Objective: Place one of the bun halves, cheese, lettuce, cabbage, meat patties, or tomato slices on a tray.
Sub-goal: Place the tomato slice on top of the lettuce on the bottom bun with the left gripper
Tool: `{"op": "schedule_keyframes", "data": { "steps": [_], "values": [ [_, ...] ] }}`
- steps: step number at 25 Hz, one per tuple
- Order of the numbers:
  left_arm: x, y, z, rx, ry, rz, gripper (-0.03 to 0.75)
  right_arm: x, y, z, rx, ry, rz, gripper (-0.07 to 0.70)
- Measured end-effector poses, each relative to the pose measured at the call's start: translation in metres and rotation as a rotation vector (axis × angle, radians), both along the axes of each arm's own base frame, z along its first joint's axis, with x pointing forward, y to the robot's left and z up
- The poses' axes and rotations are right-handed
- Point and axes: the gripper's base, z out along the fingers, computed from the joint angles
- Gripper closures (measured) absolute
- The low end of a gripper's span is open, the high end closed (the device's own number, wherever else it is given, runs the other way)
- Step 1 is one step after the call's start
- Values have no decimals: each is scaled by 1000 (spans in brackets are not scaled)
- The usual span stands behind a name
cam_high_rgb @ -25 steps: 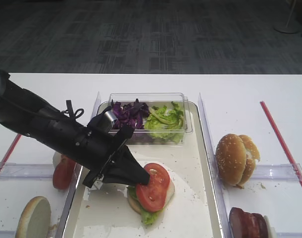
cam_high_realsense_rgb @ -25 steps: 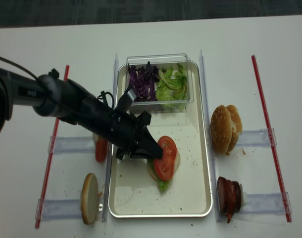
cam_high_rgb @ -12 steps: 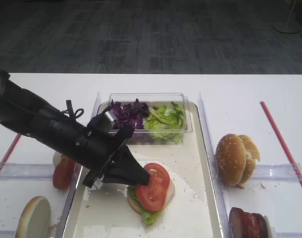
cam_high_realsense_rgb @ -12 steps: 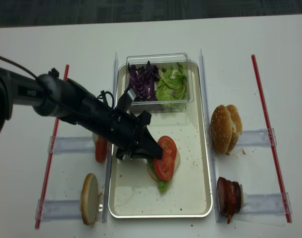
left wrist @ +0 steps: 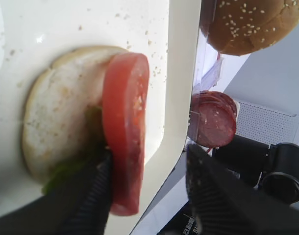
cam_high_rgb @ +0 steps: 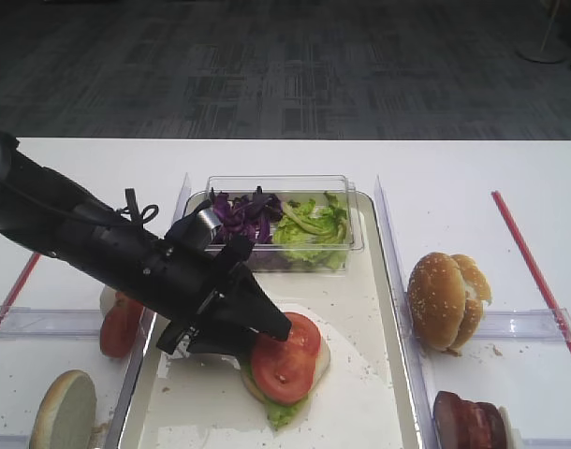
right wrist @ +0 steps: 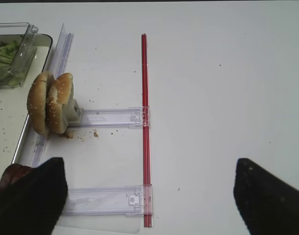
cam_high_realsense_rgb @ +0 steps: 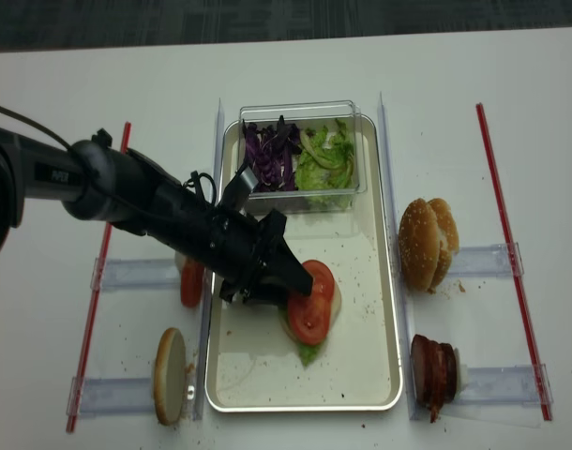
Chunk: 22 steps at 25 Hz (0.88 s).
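Black left gripper [left wrist: 144, 196] jaws parted, glossy red tomato slice [left wrist: 124, 129] btwn them, on pale bun bottom [left wrist: 61, 107], lettuce [left wrist: 66, 169] under, metal tray [left wrist: 181, 73].

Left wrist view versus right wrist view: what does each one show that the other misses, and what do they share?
Only the left wrist view shows the tomato slice leaning on the bottom bun half with lettuce beneath, and the left gripper open around the slice. Only the right wrist view shows the red strip, the clear tub of greens and the open right gripper over bare table. Both show the seeded bun tops, the meat patties and the tray rim.
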Motion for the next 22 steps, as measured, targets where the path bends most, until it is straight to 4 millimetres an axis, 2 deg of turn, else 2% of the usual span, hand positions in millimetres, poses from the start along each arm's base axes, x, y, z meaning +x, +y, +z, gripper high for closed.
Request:
{"op": "schedule_keyframes", "data": {
  "steps": [14,22],
  "values": [
    [0,0,0,0,0,0,252,0,0,0,0,0,0,-66],
    [1,-1,1,-7,2,11,232,0,0,0,0,0,0,-66]
  ]
}}
